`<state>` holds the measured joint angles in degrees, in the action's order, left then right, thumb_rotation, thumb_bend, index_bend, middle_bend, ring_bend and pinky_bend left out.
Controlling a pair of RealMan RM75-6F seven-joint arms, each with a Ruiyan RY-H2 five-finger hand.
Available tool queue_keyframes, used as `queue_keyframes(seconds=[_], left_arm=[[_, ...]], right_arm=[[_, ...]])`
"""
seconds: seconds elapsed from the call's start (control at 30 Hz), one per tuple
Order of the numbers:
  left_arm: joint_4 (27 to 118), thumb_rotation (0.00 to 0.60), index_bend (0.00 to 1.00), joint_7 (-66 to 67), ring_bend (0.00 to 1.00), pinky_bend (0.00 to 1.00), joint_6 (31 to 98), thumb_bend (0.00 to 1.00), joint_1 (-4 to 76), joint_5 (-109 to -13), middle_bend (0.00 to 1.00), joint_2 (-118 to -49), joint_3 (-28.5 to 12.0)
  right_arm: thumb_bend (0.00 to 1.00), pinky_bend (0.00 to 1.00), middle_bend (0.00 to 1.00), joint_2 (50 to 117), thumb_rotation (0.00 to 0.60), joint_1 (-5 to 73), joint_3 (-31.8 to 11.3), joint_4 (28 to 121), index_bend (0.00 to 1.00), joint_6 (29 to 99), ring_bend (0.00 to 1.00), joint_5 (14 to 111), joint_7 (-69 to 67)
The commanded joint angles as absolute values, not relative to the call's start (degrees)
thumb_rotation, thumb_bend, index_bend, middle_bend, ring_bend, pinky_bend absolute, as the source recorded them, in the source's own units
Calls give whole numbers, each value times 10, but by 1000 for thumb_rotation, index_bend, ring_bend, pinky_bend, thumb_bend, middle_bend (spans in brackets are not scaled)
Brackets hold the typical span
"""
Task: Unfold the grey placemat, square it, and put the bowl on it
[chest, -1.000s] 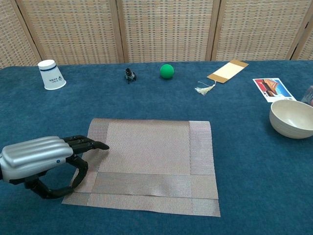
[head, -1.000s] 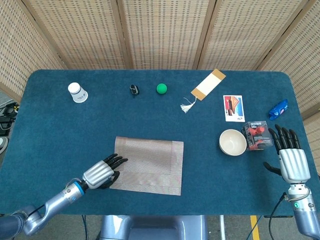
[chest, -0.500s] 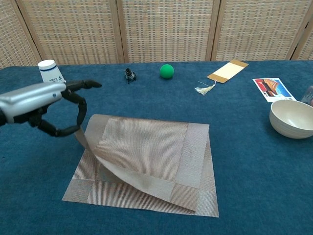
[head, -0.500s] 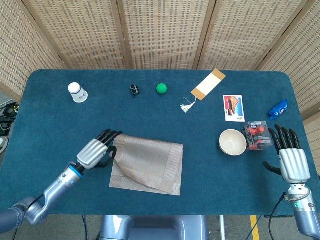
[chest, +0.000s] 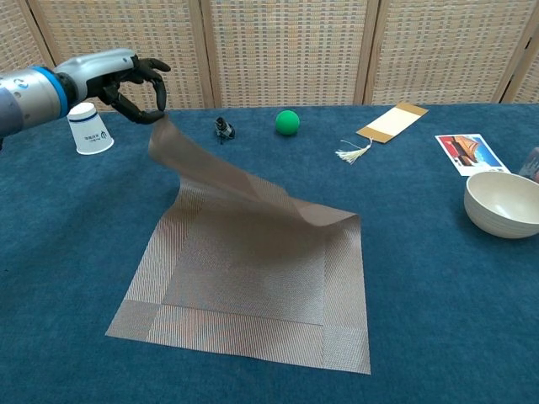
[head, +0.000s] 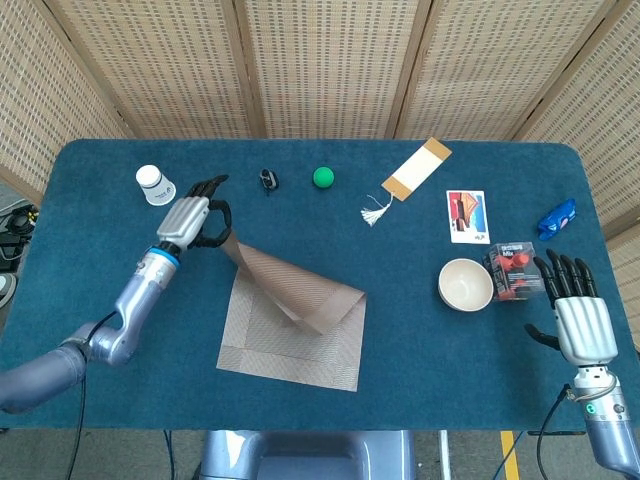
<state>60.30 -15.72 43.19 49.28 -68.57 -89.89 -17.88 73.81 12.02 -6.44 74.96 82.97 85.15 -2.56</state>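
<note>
On blue felt before wicker screens, the grey placemat [chest: 244,278] is half opened, one corner pinched aloft by the left hand [chest: 126,80]; it should be carried back until flat, while the right hand [head: 583,318] waits spread and empty beside the bowl [chest: 504,204].

You see a woven, matt grey placemat [chest: 253,286] on the table's [chest: 438,320] napped blue cloth; your left hand [chest: 118,80] has a smooth silvery shell, and the bowl [chest: 503,204] looks glossy cream.

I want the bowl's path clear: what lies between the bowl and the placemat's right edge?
Only bare blue tablecloth between the bowl and the placemat, in both views.
</note>
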Motion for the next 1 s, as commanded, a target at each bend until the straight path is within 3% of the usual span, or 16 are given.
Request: queue_keyframes(seconds=[0.03,0.2,0.27,0.37,0.4,0.43,0.5,0.7,0.87,1.0], left_arm=[[525,600,750,-154,0,0,378,543,542,-635,0,-934,-216],[422,600,745,-137,0,0,324,541,589,-594,0,-982,-230],[390,600,669,-133,0,0,311,535,602,-581,0,-1001,-235],[350,600,217,-140,0,0,305,383,618,-574,0,-1027,-243],[340,600,72,-147,0,0,304,271,622,-577,0,-1034,-243],[335,600,5,-153,0,0,302,187,623,-579,0,-1037,-244],[322,600,0,-168,0,0,301,131,625,-585,0,-1044,-244],[309,600,0,-233,0,0,358,125,615,-626,0,-1045,-242],[342,600,0,-262,0,0,409,121,585,-667,0,-999,-223],[421,600,0,-240,0,0,467,82,536,-688,0,-925,-206]], right_arm=[[0,0,0,739,600,121,-67,745,0,826,0,846,-27],[0,0,0,739,600,121,-70,741,0,822,0,840,-30],[0,0,0,739,600,121,-70,739,0,820,0,838,-30],[0,0,0,740,600,121,-70,736,0,816,0,835,-30],[0,0,0,741,600,121,-70,735,0,814,0,834,-29],[0,0,0,741,600,122,-70,734,0,813,0,833,-30],[0,0,0,742,600,122,-71,730,0,810,0,831,-30],[0,0,0,744,600,122,-69,728,0,813,0,836,-28],[0,0,0,739,600,121,-64,741,0,824,0,852,-23],[0,0,0,725,600,128,-47,754,0,824,0,887,-13]])
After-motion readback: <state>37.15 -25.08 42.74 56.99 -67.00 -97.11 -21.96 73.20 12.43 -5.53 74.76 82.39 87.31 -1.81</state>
